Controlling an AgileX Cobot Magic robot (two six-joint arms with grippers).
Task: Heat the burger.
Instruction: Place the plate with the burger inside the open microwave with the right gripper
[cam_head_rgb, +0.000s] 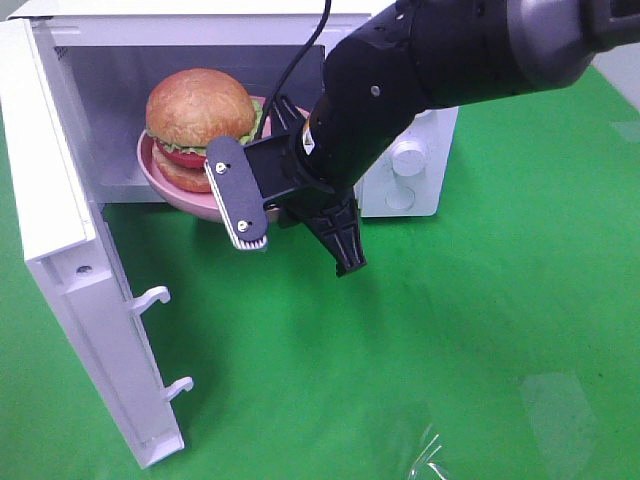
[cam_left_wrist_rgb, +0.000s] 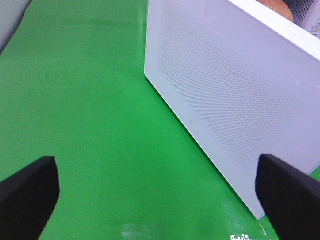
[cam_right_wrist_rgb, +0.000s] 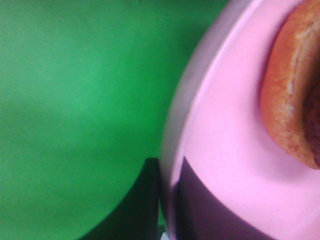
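burger (cam_head_rgb: 200, 105) on plate (cam_head_rgb: 172, 186), plate poking out of the microwave (cam_head_rgb: 432, 195)
door (cam_head_rgb: 70, 260) swung open at 9 o'clock, knobs (cam_head_rgb: 408, 157) at 3, counter (cam_head_rgb: 450, 350) underneath.

Golden-brown burger (cam_head_rgb: 200, 105), pink plate (cam_head_rgb: 160, 172) — white microwave (cam_head_rgb: 440, 130), green table (cam_head_rgb: 450, 350).

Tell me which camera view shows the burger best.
Exterior high: the whole burger shows, bun and filling, on the pink plate at the mouth of the microwave. Right wrist catches only a blurred bun edge; left wrist, just a brown sliver beyond the microwave door.
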